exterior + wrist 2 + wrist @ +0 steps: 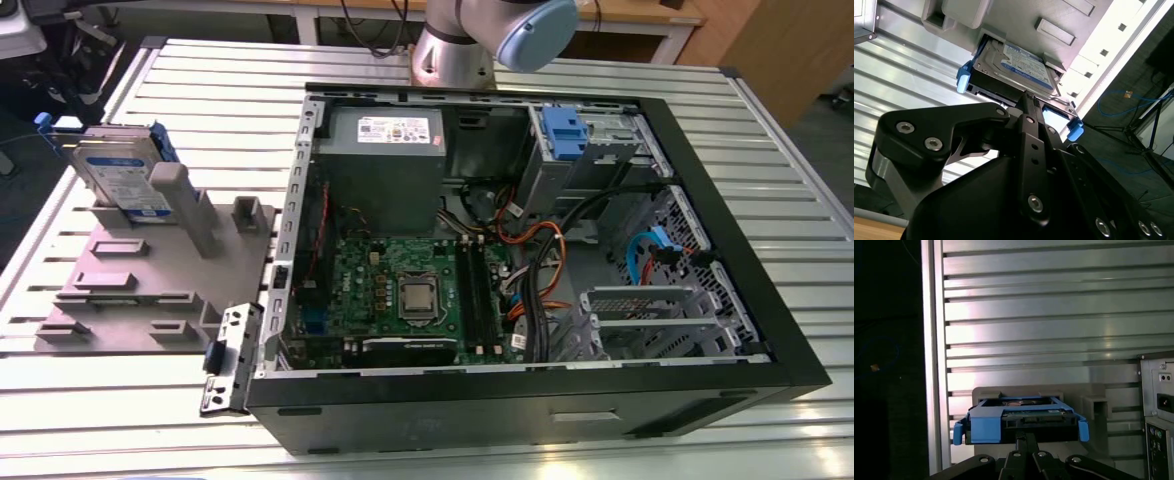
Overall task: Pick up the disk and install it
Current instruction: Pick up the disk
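Note:
The disk (120, 175) stands on edge in a slot of a grey holder block (134, 285) at the exterior view's left, its white-and-blue label showing between blue side rails. In the second wrist view the disk (1014, 67) lies just beyond my gripper (1026, 96). In the first wrist view the disk (1021, 417) is seen edge-on, and my gripper (1026, 439) rises in front of its middle. The fingers meet in a narrow tip, shut, with nothing between them. I cannot tell whether the tip touches the disk.
An open computer case (747, 330) fills the middle and right of the slatted metal table (787, 130). Inside are a grey power-supply box (384, 150), a motherboard (400, 290), cables, and a metal cage holding a blue-fronted caddy (567, 135). The arm's base (461, 40) stands behind the case.

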Controlling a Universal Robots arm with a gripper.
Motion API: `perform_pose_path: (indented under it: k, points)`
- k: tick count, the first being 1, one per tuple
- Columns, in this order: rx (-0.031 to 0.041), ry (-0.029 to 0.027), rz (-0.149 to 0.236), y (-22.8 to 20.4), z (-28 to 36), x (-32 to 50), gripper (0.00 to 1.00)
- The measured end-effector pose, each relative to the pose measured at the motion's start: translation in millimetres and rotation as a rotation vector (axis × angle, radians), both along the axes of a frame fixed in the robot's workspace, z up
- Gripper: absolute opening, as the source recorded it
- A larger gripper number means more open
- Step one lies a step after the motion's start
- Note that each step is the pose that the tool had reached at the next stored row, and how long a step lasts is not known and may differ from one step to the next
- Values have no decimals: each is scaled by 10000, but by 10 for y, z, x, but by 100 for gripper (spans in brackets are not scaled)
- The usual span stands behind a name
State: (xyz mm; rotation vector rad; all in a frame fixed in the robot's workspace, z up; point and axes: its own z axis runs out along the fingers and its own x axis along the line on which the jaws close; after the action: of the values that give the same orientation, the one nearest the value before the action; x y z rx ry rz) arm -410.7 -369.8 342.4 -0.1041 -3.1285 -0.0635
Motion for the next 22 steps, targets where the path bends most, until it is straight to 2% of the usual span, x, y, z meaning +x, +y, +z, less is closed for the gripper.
perform_pose_path:
  k: [12,22]
  points:
    - [0,-1,763,0,0,0,11]
    - [0,0,795,0,0,0,11]
